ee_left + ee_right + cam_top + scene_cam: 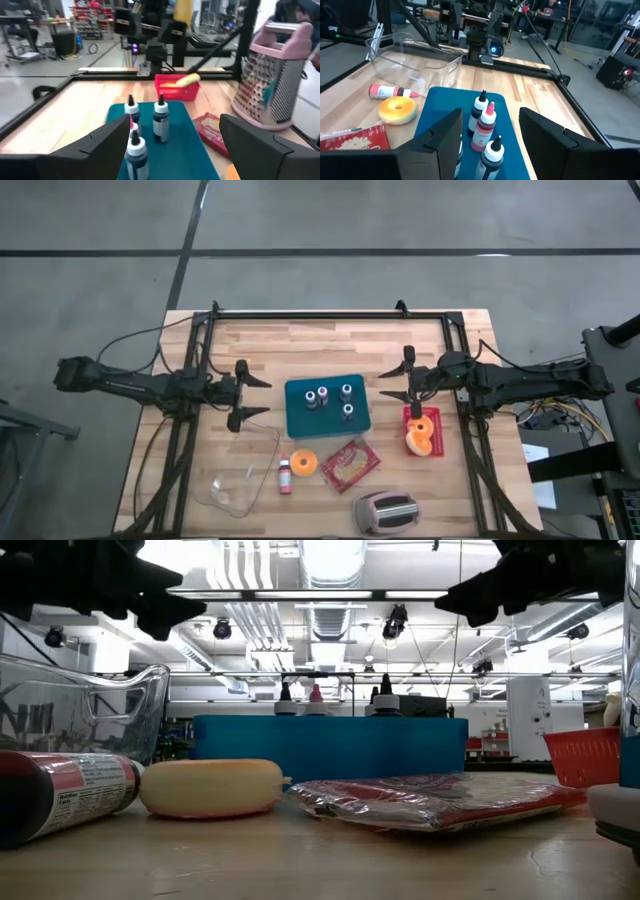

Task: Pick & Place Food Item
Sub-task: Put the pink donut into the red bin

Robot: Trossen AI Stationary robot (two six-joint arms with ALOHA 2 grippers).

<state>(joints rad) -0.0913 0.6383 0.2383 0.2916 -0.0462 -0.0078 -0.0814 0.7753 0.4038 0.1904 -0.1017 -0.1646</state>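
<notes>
Hanging above the wooden table (330, 345), both arms face each other over a teal tray (327, 408). The left gripper (250, 393) floats just left of the tray, its two fingers spread wide apart and holding nothing. The right gripper (398, 384) floats just right of the tray, its fingers also apart with nothing between them.

Four little dropper bottles (322, 396) stand on the tray. One has a pink cap; the others are dark with white caps.

A yellow donut (304, 463) lies on the table in front of the tray, just beside a small red bottle (285, 475) lying on its side. Next to the donut sits a red snack packet (350, 463). A clear plastic container (240, 470) sits at the front left. A pink grater (388, 512) stands at the front edge. A red basket (424, 432) near the right arm holds orange and yellow food (420, 436).
</notes>
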